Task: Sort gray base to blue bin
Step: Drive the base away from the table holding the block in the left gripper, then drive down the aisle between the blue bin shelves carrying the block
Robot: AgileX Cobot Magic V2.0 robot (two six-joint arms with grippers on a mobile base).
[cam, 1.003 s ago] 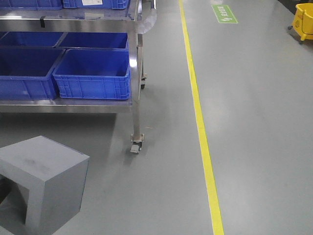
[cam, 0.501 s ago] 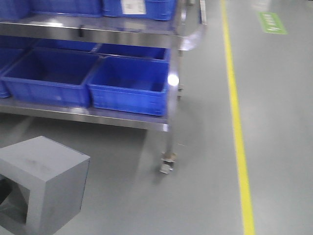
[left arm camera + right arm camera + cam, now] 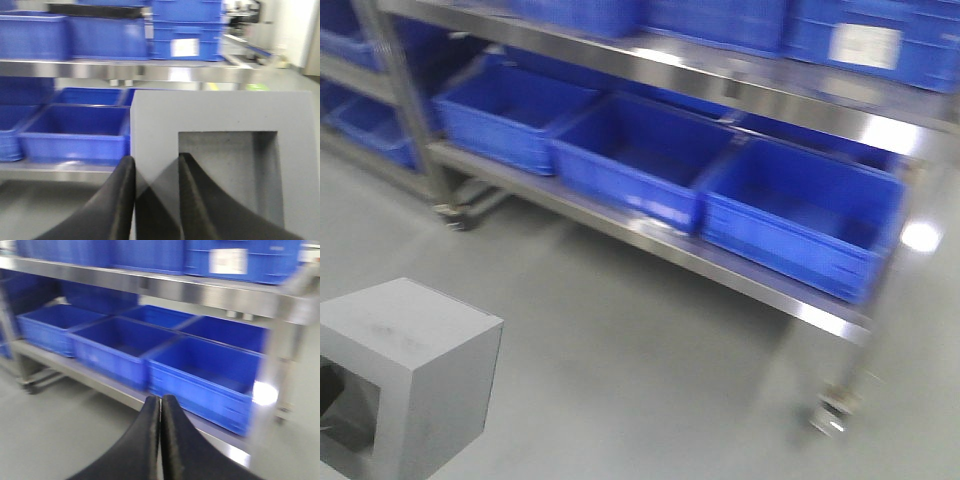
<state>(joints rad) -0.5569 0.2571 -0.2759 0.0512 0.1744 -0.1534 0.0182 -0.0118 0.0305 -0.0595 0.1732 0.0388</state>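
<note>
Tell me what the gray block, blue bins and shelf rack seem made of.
Matte gray cube-like block: probably dense foam or plastic; dull, glare-free, speckled. Glossy blue rectangular bins: moulded plastic, ribbed walls, soft sheen. Shelf rack: polished metal, likely stainless steel; mirror-bright reflections.

Right fingers (image 3: 176,445) together, blue bins (image 3: 200,390) behind

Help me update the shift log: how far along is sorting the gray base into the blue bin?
Done: the left gripper is shut on the gray base, pinching the wall beside its pocket. In hand: the base is held up facing the rack. Left: it is not in a blue bin yet; lowering it in and releasing remain. The right gripper is shut, empty.
</note>
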